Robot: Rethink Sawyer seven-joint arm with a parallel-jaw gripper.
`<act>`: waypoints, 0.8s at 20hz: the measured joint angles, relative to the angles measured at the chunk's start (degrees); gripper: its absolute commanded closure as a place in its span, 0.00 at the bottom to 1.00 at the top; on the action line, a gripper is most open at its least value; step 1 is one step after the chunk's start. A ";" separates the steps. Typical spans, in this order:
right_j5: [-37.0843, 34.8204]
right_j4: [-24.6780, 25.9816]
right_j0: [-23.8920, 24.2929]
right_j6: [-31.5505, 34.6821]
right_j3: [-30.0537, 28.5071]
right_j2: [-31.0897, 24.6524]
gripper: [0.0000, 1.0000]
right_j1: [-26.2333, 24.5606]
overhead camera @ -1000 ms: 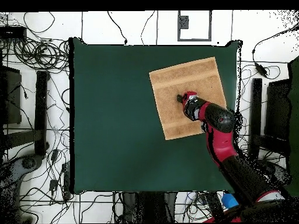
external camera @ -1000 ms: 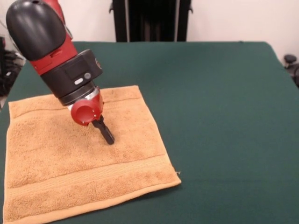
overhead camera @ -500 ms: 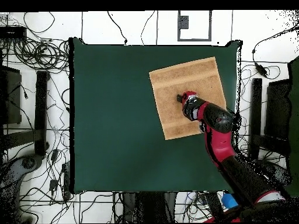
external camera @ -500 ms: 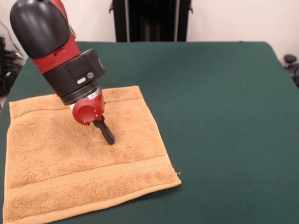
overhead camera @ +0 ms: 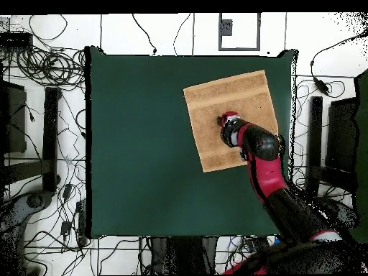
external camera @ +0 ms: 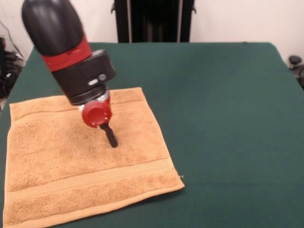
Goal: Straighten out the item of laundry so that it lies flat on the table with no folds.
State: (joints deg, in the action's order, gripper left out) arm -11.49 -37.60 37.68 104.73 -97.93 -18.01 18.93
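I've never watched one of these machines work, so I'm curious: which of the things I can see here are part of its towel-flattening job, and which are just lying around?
Part of the job:
- the towel, spread flat
- the green table under it
- the gripper, over the towel's middle

Just lying about:
- tangled cables on the floor beside the table
- a dark stand behind the table

A wide worktop (external camera: 223,118) covered in dark green cloth carries a single golden-tan towel (external camera: 57,166). In the front view the towel lies spread flat at the near left, with its border band running along the near edge.
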 measured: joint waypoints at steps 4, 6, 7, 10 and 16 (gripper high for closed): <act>-0.25 0.23 -10.90 0.00 3.42 11.44 1.00 1.23; -0.27 0.68 -15.11 0.00 4.58 16.35 1.00 1.29; -0.23 1.51 -17.93 0.00 5.31 20.08 1.00 1.22; -0.21 5.47 -22.43 0.00 6.51 28.38 1.00 1.39; 0.15 18.72 -16.14 0.00 8.59 35.35 0.00 4.73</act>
State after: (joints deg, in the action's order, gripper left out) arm -11.34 -18.88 21.54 104.73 -89.33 17.34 23.67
